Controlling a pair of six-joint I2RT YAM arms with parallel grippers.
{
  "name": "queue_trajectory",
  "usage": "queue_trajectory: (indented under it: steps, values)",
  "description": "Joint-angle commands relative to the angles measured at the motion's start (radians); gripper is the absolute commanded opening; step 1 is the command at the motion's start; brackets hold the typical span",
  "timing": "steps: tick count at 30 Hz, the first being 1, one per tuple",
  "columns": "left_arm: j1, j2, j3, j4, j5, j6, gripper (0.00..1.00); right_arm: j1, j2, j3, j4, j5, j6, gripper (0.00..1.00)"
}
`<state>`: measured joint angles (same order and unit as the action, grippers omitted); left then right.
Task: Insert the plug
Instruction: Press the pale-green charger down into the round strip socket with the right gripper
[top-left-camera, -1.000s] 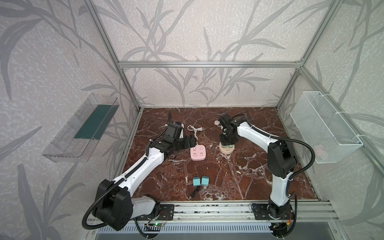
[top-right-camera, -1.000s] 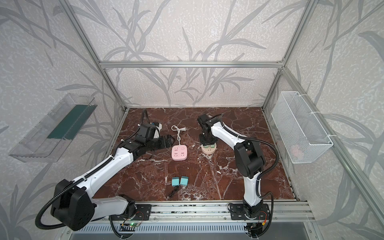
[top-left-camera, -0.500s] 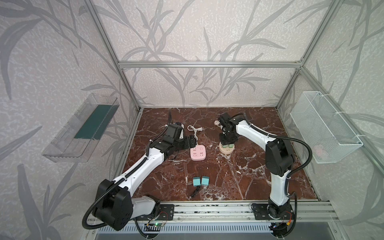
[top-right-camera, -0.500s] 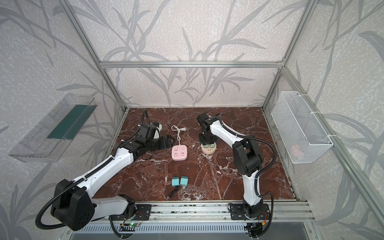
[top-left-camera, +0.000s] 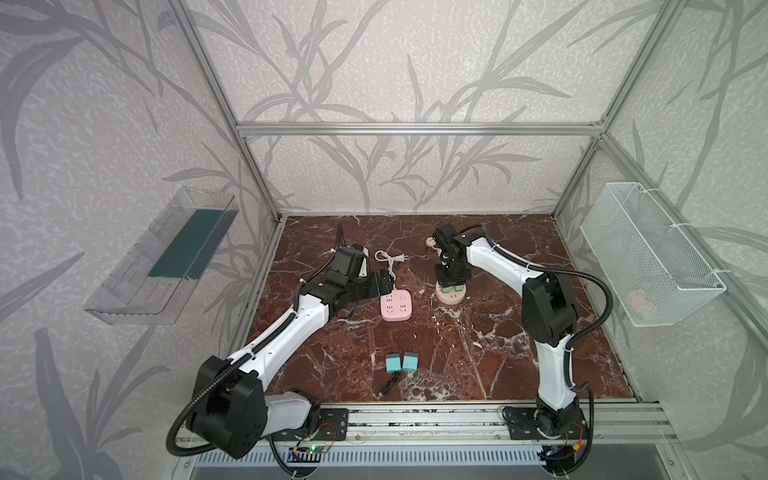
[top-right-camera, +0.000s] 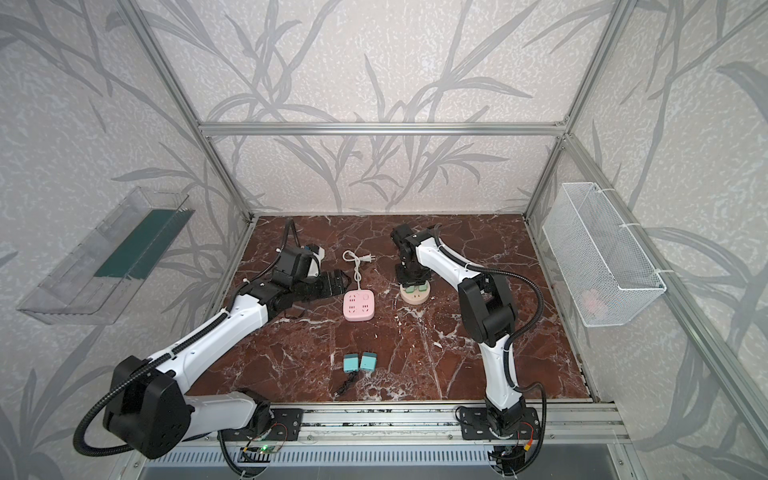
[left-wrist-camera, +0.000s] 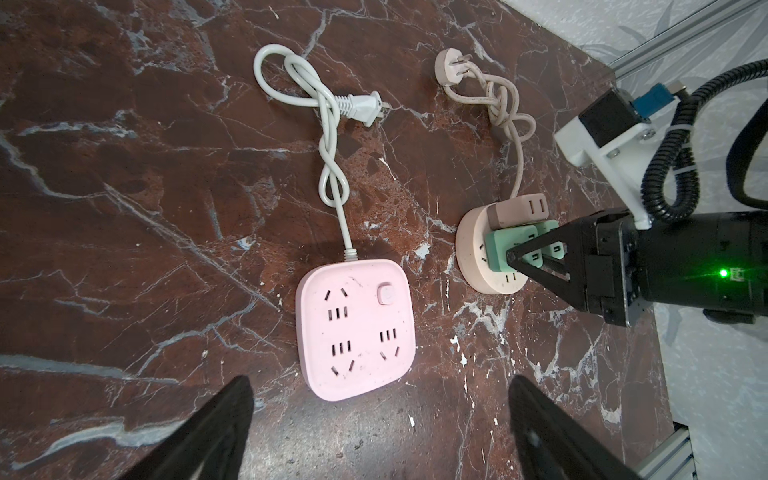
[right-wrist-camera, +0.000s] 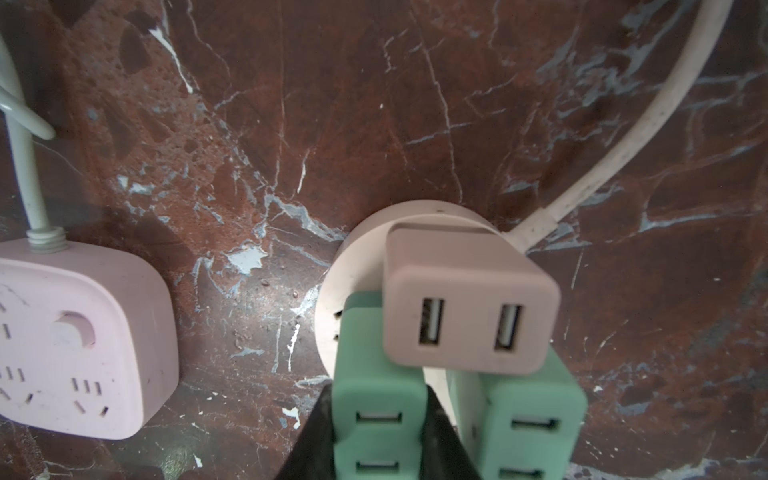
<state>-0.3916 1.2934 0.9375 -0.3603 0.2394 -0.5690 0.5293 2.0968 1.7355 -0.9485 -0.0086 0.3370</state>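
A green plug (right-wrist-camera: 378, 399) stands in the round beige socket (right-wrist-camera: 353, 266), and my right gripper (right-wrist-camera: 378, 419) is shut on its two sides from above. Beside it, a second green plug (right-wrist-camera: 536, 415) and a dusty-pink plug (right-wrist-camera: 469, 307) sit in the same socket. In both top views the right gripper (top-left-camera: 451, 282) points straight down on the socket (top-right-camera: 414, 296). My left gripper (left-wrist-camera: 380, 390) is open and empty, well above the floor just short of the pink power strip (left-wrist-camera: 357, 328).
Two teal plugs (top-left-camera: 391, 362) (top-left-camera: 410, 361) and a short black cable lie near the front. The strip's white cord (left-wrist-camera: 328, 124) and the socket's beige cord (left-wrist-camera: 503, 108) loop towards the back. A wire basket (top-left-camera: 648, 253) and a clear tray (top-left-camera: 166, 257) hang on the side walls.
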Motion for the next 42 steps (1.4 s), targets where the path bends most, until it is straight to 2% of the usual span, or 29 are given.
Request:
queue_trajectory:
  steps: [1,13,42]
  values:
    - [0.007,0.010,-0.014,0.012,0.011,-0.006,0.94,-0.004,0.102,-0.021,-0.063,0.008,-0.034,0.00]
    - [0.011,-0.002,-0.018,0.008,0.009,-0.006,0.94,-0.003,0.204,0.088,-0.144,0.010,-0.058,0.00]
    - [0.011,-0.023,-0.027,0.005,0.018,-0.006,0.94,-0.009,0.335,0.117,-0.142,0.032,-0.087,0.00]
